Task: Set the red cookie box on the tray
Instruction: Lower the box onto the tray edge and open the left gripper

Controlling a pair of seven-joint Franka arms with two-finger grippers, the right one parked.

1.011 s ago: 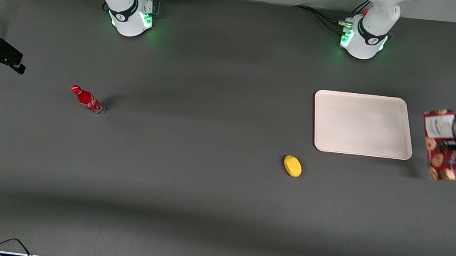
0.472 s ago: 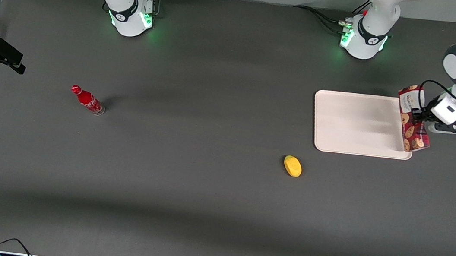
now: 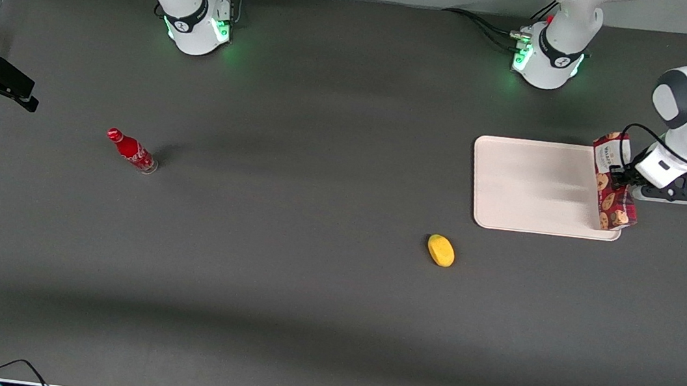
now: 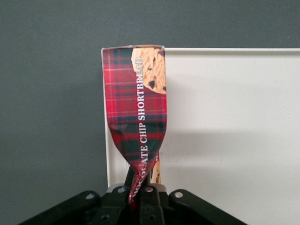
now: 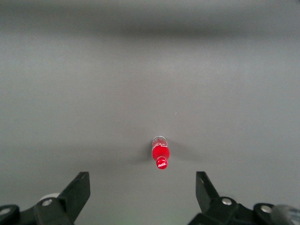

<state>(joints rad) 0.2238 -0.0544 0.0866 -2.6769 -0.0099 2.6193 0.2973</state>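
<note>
Currently the gripper (image 3: 622, 177) has its fingers (image 4: 140, 194) clamped on the box (image 3: 613, 181), pinching its middle. It hangs over the tray (image 3: 534, 187) edge nearest the working arm, long axis along that edge.

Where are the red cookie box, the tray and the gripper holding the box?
red cookie box (image 4: 136, 108), left wrist view, tartan side panel.
tray (image 3: 534, 187), front view, bare floor.
gripper (image 4: 140, 190), left wrist view, shut on the box's pinched end.
</note>
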